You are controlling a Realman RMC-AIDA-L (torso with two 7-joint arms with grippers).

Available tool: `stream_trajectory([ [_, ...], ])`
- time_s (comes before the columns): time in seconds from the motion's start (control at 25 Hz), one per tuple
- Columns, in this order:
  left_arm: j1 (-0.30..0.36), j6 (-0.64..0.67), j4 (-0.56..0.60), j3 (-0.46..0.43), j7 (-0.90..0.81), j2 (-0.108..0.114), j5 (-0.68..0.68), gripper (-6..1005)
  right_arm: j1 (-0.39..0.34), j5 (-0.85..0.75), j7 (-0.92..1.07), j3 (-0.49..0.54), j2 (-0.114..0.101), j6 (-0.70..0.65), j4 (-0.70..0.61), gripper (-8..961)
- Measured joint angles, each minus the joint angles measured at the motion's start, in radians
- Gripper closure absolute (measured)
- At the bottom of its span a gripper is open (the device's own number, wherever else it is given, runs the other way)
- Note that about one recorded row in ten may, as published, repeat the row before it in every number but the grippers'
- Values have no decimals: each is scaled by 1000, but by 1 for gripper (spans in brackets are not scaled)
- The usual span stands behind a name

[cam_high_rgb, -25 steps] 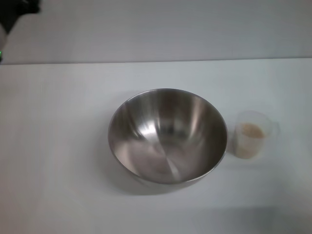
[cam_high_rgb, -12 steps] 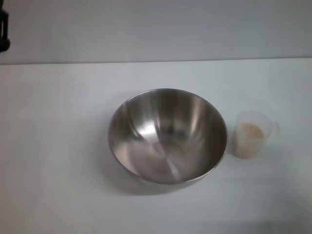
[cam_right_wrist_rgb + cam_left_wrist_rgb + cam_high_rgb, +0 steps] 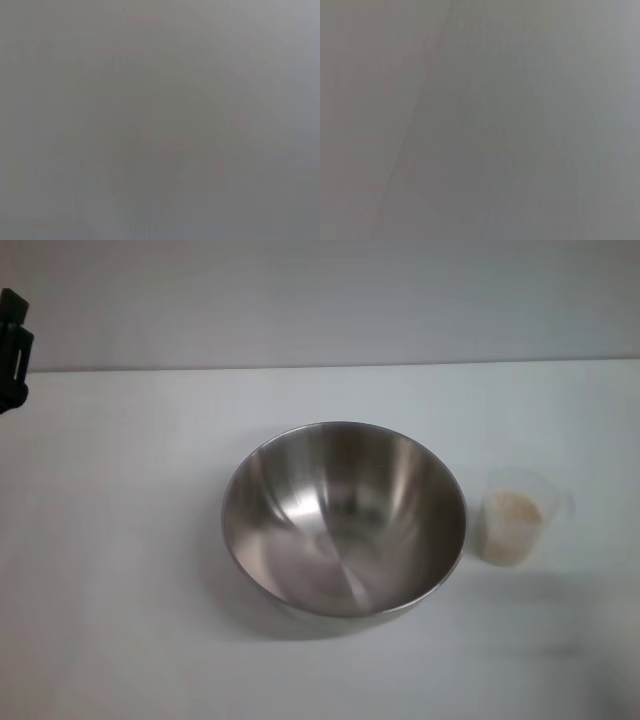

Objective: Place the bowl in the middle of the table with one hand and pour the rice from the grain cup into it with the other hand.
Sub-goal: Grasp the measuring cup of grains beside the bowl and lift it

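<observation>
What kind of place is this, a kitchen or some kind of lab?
Probably a test bench, not a real kitchen: a bare white table against a plain wall, holding only a steel bowl and a small grain cup of rice.

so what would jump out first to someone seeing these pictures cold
The big shiny stainless-steel bowl dominates, sitting upright and empty near the middle of the white table. Just to its right stands the small clear grain cup, apart from the bowl, with pale rice inside. At the far left edge of the head view a dark part of the left gripper pokes in, well away from both; the wrist views show nothing recognisable.
</observation>
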Motion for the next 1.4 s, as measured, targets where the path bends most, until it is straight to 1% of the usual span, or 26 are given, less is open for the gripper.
stream_trajectory([
  [0.04, 0, 2, 3, -1, 2, 0, 4, 603, -11, 0, -1, -13, 0, 6, 10, 225],
  [0.24, -3, 3, 10, -3, 10, 2, 9, 503, -63, 5, -28, -90, 0, 36, 62, 225],
  [0.48, -15, 0, 31, -4, 21, 4, 9, 505, -112, 6, -92, -124, 1, 115, 117, 225],
  [0.64, -21, -6, 32, -2, 46, 1, 8, 507, -123, 9, -95, -149, 3, 172, 124, 225],
  [0.84, -23, -4, 32, 4, 61, -1, 8, 509, -120, 9, -95, -150, 4, 246, 129, 225],
  [1.08, -16, 7, 29, -1, 62, -2, 8, 511, -97, 9, -95, -141, 3, 318, 125, 226],
  [1.4, -13, 23, 25, -3, 60, -3, 8, 513, -59, 23, -96, -135, -1, 353, 103, 226],
])
